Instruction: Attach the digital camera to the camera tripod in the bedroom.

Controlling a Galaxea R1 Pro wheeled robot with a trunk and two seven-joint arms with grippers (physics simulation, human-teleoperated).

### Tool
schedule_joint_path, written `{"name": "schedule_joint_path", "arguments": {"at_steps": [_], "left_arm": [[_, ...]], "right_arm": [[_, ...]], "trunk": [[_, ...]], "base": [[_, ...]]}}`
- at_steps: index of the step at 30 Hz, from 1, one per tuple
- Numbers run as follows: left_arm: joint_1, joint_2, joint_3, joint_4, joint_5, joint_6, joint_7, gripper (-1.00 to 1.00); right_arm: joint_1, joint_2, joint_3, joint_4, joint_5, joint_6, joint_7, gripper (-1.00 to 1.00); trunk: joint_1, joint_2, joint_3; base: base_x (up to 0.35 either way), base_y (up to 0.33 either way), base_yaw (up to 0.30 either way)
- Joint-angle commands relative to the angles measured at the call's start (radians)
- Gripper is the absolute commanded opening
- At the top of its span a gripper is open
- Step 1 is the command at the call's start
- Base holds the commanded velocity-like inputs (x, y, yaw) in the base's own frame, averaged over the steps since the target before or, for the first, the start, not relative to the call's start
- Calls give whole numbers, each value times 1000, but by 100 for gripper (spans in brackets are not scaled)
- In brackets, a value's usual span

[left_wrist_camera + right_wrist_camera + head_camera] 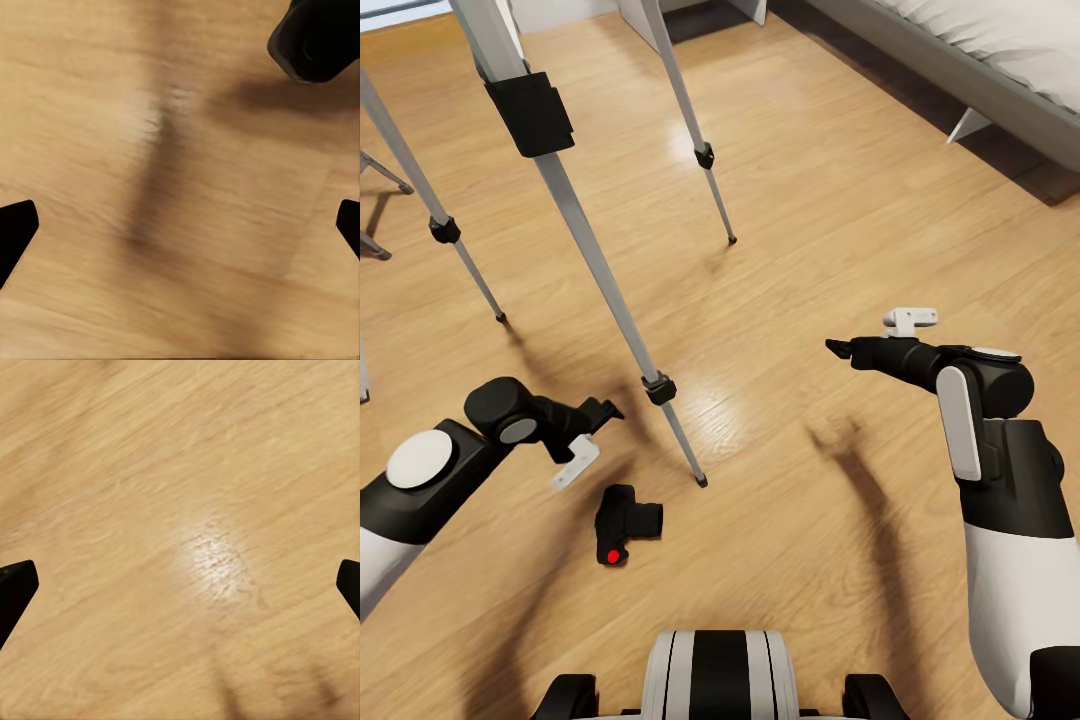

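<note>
Left end effector (pixel 603 412) spread above digital camera (pixel 624 522)

Lower left of frame — digital camera (pixel 625 522) on floor (pixel 840 250), just below tripod (pixel 590 250) foot; upper right — bed (pixel 1000 60).

The digital camera (pixel 626 523) is matte black with a bright red round button. The camera tripod (pixel 574 222) has silver-grey legs with black joints and black feet. The floor (pixel 840 250) is honey-coloured wood with a streaky plank grain. The bed (pixel 1000 50) has a grey frame and white bedding.
</note>
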Motion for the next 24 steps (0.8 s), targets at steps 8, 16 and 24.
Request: {"name": "schedule_joint_path", "arguments": {"at_steps": [8, 16, 24], "left_arm": [[-27, 4, -30, 1, -5, -8, 2, 100], [-38, 7, -50, 2, 5, -19, 8, 100], [-59, 13, -116, 9, 43, -26, 10, 100]], "right_arm": [[0, 0, -1, -1, 0, 5, 2, 100], [0, 4, 0, -1, 0, 5, 0, 100], [0, 6, 0, -1, 1, 5, -2, 100]], "trunk": [[0, 0, -1], [0, 0, -1], [0, 0, -1]], "base": [[0, 0, 0], [0, 0, 0], [0, 0, 0]]}}
